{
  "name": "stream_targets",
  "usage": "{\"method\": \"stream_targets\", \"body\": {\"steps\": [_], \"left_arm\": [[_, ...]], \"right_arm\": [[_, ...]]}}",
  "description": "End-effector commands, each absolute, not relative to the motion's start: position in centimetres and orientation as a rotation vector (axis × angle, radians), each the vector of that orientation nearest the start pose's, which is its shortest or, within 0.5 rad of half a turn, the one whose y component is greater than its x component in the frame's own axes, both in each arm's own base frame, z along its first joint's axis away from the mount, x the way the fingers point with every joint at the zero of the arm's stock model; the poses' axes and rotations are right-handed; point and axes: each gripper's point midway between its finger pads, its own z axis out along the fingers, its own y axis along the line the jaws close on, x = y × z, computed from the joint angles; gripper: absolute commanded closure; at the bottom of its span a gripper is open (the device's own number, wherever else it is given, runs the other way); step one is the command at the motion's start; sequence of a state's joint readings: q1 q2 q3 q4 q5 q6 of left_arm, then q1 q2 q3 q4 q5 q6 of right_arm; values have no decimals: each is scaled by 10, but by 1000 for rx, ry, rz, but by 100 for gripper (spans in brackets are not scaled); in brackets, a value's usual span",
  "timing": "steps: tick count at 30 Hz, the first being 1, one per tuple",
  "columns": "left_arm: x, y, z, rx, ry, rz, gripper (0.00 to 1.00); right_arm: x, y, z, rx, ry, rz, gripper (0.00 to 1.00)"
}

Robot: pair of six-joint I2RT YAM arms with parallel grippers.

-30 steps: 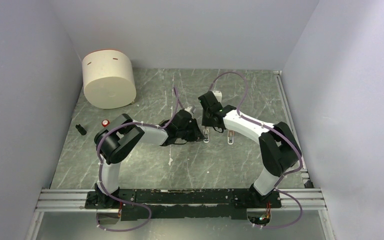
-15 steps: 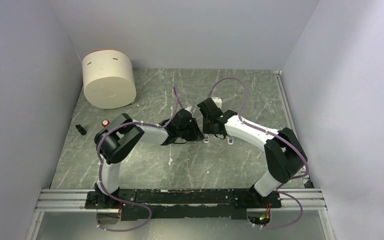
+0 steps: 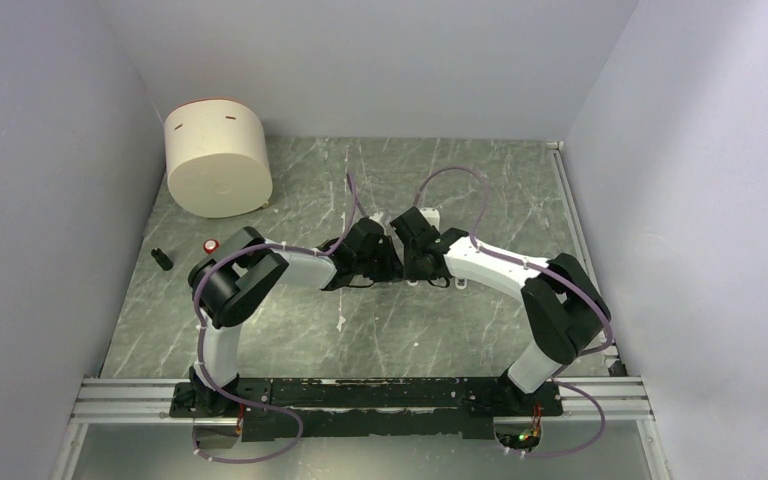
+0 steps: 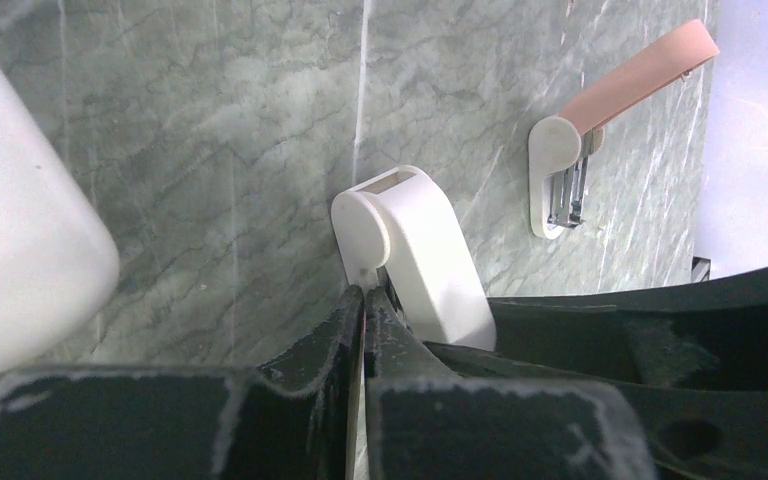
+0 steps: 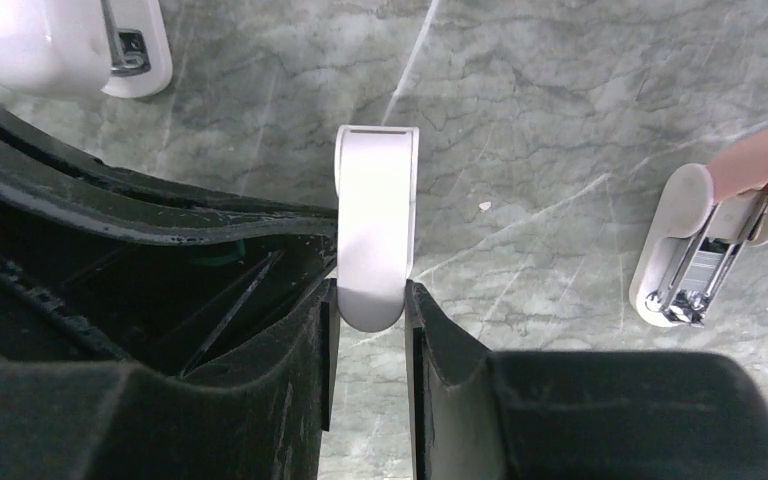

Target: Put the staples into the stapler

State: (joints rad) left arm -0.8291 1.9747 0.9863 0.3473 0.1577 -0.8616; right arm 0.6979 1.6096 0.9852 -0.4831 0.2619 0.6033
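Note:
The stapler (image 5: 375,225), a slim white bar, lies on the marble table with its rounded near end pinched between the fingers of my right gripper (image 5: 370,295), which is shut on it. In the left wrist view the same stapler (image 4: 415,250) slants up from my left gripper (image 4: 365,295). That gripper's jaws are pressed together, with their tips against the stapler's hinge end. From above, both grippers (image 3: 405,262) meet at mid-table and hide the stapler. The staples' little red-and-white box (image 3: 210,244) and a small dark piece (image 3: 162,259) lie far left, away from both grippers.
A pink-topped piece (image 5: 705,235) lies hinged open just right of the stapler, its metal channel showing; the left wrist view shows the pink-topped piece (image 4: 585,130) too. A short white piece (image 5: 70,45) is part of the right gripper. A large white cylinder (image 3: 217,158) stands back left.
My right arm has moved nearer with the stapler, until its gripper meets the left one. The left jaws have closed the last bit.

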Motion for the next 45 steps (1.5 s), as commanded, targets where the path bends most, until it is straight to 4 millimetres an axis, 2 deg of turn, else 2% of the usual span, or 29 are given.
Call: {"method": "stream_targets", "body": {"steps": [1, 6, 11, 19, 26, 31, 35, 38, 41, 43, 45], "left_arm": [[263, -382, -14, 91, 2543, -952, 90], [263, -384, 8, 88, 2480, -1017, 85], [267, -375, 17, 62, 2443, -985, 85], [272, -370, 23, 58, 2420, -944, 84], [274, -367, 27, 62, 2407, -922, 82], [272, -368, 32, 75, 2397, -937, 81], [271, -370, 41, 96, 2367, -961, 78], [269, -372, 51, 120, 2334, -985, 74], [266, -374, 63, 163, 2293, -1024, 68], [264, -375, 69, 184, 2273, -1043, 64], [262, -376, 74, 197, 2258, -1050, 59]], "right_arm": [[272, 198, 23, -38, 2654, 31, 81], [273, 195, 12, -30, 2663, -4, 81], [274, 193, 8, -20, 2663, -30, 80], [286, 196, 38, 11, 2592, -5, 67], [291, 197, 49, 10, 2575, -10, 57], [298, 199, 69, 20, 2535, 29, 48], [311, 179, 89, 79, 2467, -11, 42], [321, 151, 106, 116, 2397, -119, 37], [325, 124, 123, 136, 2324, -242, 28], [328, 110, 130, 154, 2293, -283, 22], [334, 94, 130, 188, 2284, -305, 21]]}}
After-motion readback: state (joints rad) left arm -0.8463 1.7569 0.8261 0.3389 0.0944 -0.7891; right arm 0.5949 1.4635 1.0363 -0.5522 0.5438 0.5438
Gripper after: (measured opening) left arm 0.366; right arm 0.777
